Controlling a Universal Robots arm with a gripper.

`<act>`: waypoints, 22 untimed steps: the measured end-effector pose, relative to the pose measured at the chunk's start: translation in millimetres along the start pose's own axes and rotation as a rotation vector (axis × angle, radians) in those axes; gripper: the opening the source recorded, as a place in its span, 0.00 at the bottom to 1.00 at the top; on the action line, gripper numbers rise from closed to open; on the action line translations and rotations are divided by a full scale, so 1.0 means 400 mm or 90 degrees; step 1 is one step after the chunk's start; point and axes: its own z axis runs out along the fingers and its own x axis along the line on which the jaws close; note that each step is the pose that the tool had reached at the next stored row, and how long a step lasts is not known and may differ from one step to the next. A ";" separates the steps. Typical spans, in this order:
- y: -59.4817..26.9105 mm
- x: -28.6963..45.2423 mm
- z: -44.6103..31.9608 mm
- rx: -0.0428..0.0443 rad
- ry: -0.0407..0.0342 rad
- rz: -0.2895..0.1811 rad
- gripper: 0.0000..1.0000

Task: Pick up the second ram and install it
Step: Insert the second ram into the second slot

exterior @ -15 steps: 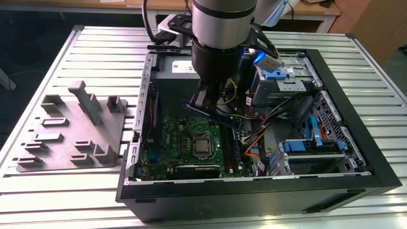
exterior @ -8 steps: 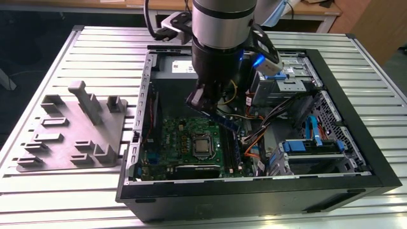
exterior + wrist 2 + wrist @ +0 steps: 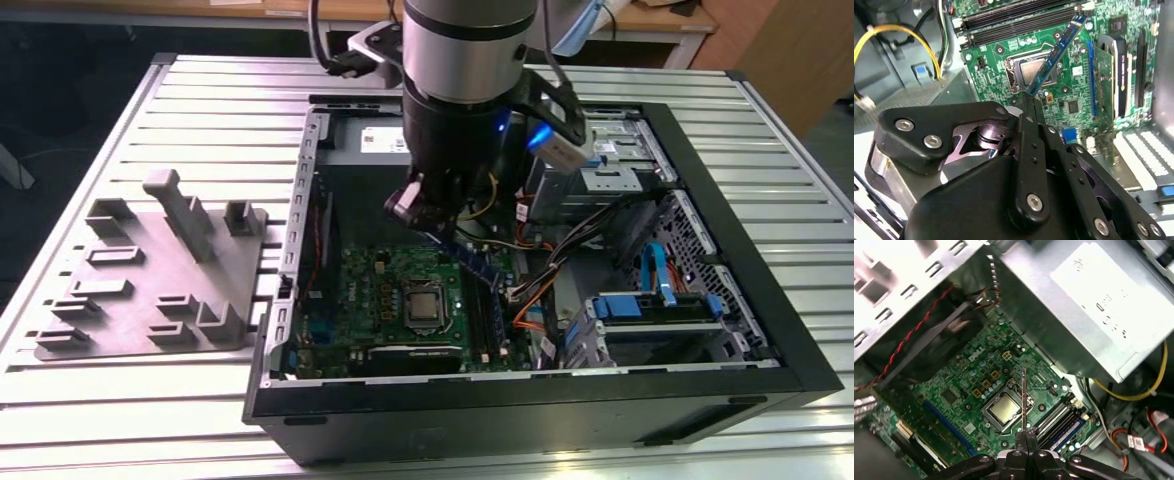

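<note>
One end of the second ram point(image 3: 1056, 52) sits pinched in the end effector point(image 3: 1026, 102), which is clamped narrow on it. The stick hangs tilted over the motherboard point(image 3: 999, 50), near the processor socket point(image 3: 1029, 70) and short of the black slots point(image 3: 1004, 20). It looks light, stiff and fragile, best held by its bare edges, away from chips and contacts.

I can read the word DELL here. The white label point(image 3: 1099, 285) on the grey power-supply box point(image 3: 1054, 335) bears dark print, all smeared; the motherboard point(image 3: 954, 390) carries that word in white.
</note>
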 end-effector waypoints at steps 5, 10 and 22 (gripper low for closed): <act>0.000 0.000 0.001 0.0022 -0.0011 0.058 0.11; 0.000 0.000 0.002 0.0044 -0.0023 0.116 0.11; 0.000 0.000 0.006 0.0097 -0.0050 0.255 0.11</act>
